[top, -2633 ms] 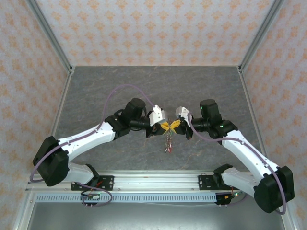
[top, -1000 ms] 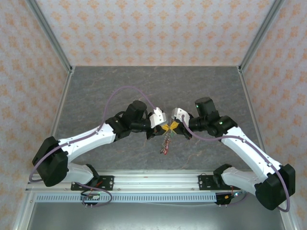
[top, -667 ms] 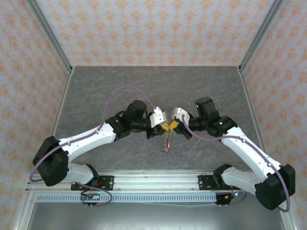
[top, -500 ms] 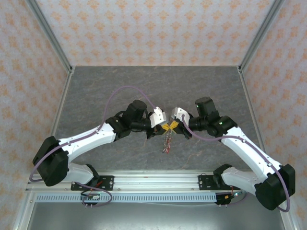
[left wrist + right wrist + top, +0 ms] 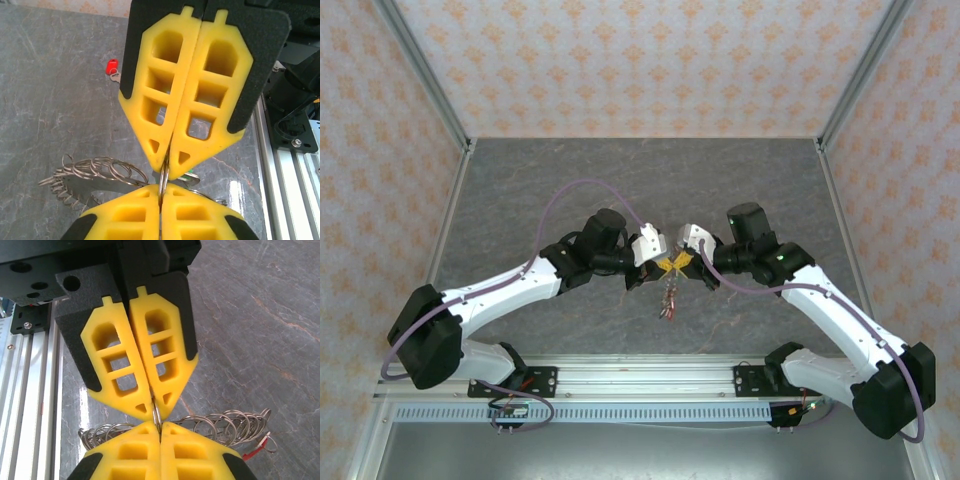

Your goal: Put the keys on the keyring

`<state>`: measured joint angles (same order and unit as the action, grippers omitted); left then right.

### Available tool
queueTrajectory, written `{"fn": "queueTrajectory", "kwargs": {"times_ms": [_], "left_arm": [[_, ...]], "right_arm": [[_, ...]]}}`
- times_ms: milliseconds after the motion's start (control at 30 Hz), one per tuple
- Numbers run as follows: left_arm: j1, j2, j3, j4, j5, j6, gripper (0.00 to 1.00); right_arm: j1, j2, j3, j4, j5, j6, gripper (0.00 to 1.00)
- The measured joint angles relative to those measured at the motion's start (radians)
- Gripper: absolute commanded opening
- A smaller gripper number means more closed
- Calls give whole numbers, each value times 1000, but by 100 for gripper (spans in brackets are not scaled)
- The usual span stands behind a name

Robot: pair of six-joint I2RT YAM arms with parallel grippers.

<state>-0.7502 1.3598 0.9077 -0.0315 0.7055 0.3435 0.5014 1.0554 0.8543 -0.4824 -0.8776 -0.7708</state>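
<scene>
Tools tip to tip: left tool [image 5: 161, 195] and right tool [image 5: 159, 432] both pinched one thin loop of the keyring [image 5: 225, 421], probably bracing it for threading; a red key [image 5: 112, 67] lay apart on the worktop [image 5: 45, 100].

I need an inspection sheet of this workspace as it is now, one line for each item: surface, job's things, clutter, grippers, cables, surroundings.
surface: grey marbled table.
job's things: keyring carrying many small wire loops, hanging below the grippers; one red key lies apart on the table.
clutter: nothing seen.
grippers: left gripper and right gripper both shut, tip to tip, on one thin wire loop.
cables: purple cable arches over the left arm; another runs along the right arm.
surroundings: patterned walls; aluminium rail at the near edge.
</scene>
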Motion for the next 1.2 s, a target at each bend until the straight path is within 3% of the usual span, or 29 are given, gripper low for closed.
{"fn": "queueTrajectory", "kwargs": {"times_ms": [100,167,267,333,400,733,1200], "left_arm": [[0,-5,0,-3,0,4,2],[0,-7,0,-3,0,3,13],[0,-9,0,-2,0,-1,14],[0,-9,0,-2,0,-1,12],[0,-9,3,-6,1,-4,0],[4,-17,-39,61,6,-32,0],[24,-20,-65,137,74,-85,0]], "right_arm": [[0,-1,0,4,-1,0,0],[0,-3,0,5,-1,0,0],[2,-6,0,5,-5,4,0],[2,-6,-1,5,-7,10,0],[2,-6,-4,8,-9,11,0],[0,-69,-91,100,18,88,17],[-22,-95,-227,290,18,248,13]]}}
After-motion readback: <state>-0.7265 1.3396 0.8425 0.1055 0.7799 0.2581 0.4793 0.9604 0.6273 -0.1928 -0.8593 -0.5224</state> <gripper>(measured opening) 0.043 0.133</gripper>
